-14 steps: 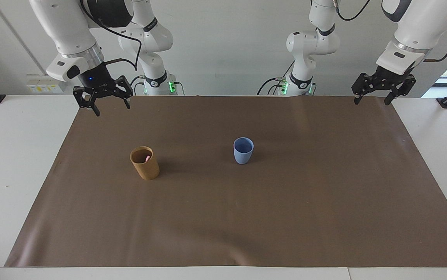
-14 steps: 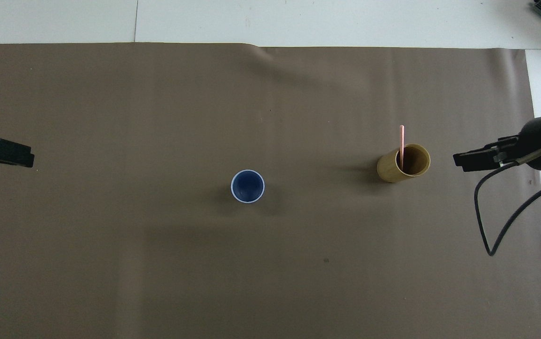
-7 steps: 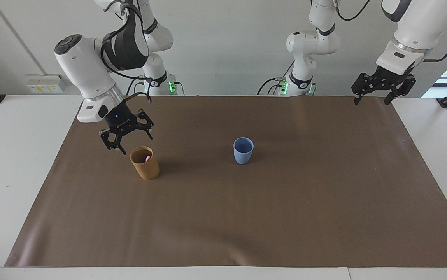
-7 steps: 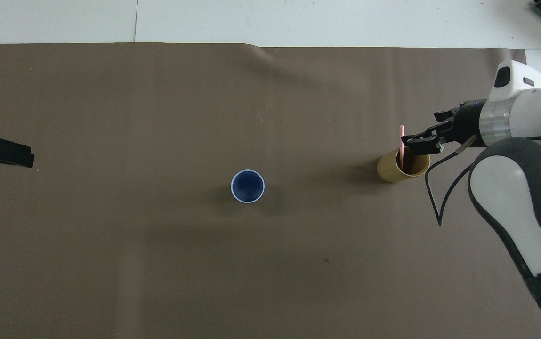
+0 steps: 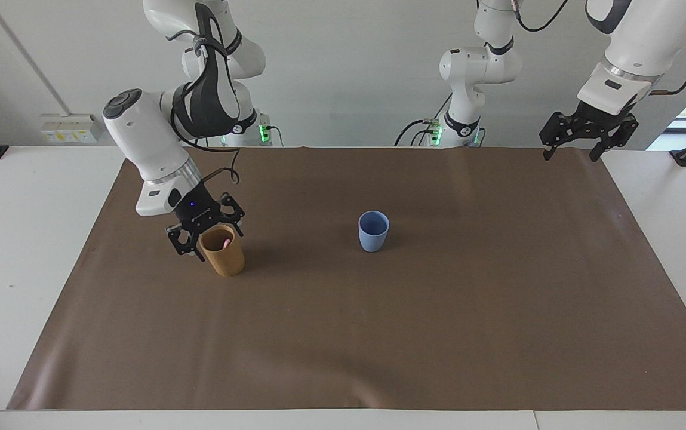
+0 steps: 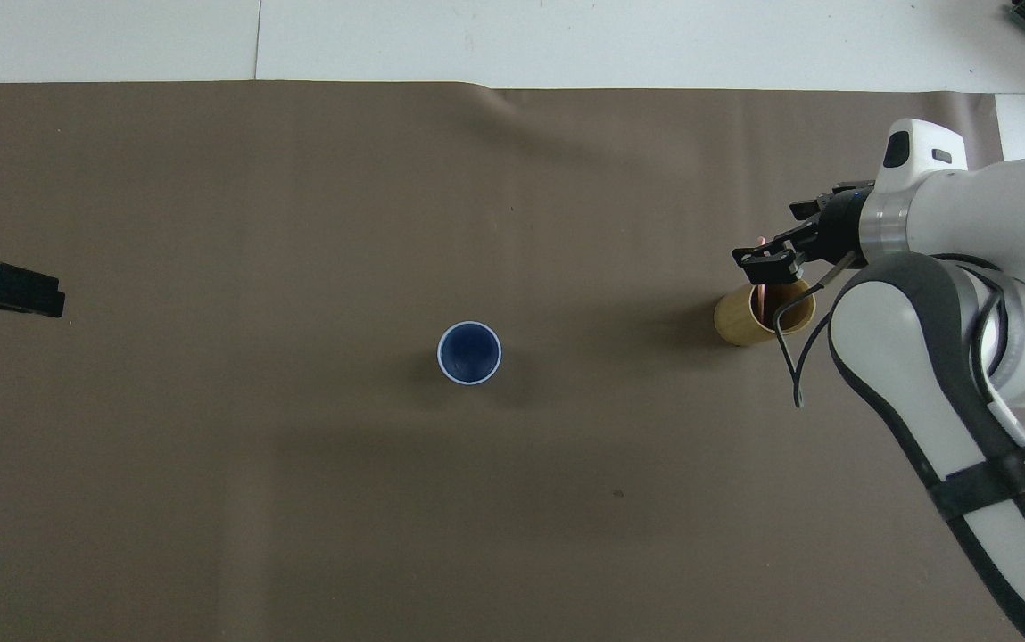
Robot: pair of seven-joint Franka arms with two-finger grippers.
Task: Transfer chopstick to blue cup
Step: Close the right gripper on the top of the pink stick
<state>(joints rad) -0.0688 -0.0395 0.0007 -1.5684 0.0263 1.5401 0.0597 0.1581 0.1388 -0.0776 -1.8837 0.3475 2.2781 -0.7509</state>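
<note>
Brown paper (image 5: 378,334) covers the white table (image 5: 20,239). In the facing view, the right gripper (image 5: 206,234) has come down since a moment ago, from above the paper's edge by the robots to the tan cup (image 5: 223,254). Its fingers stand wide apart, one at each side of the cup's rim, at the cup's robot-side. The chopstick (image 5: 225,243) stands in the tan cup; only its pink tip shows inside the rim. The blue cup (image 5: 373,231) is upright near the middle of the paper and has not moved. The left gripper (image 5: 578,143) waits over the paper's corner at the left arm's end, fingers wide, as before.

In the overhead view, the right gripper (image 6: 766,260) now covers part of the rim of the tan cup (image 6: 739,319) and the middle of the chopstick (image 6: 759,241). The blue cup (image 6: 469,353) shows nothing inside. The left gripper (image 6: 4,287) is at the view's edge, unchanged.
</note>
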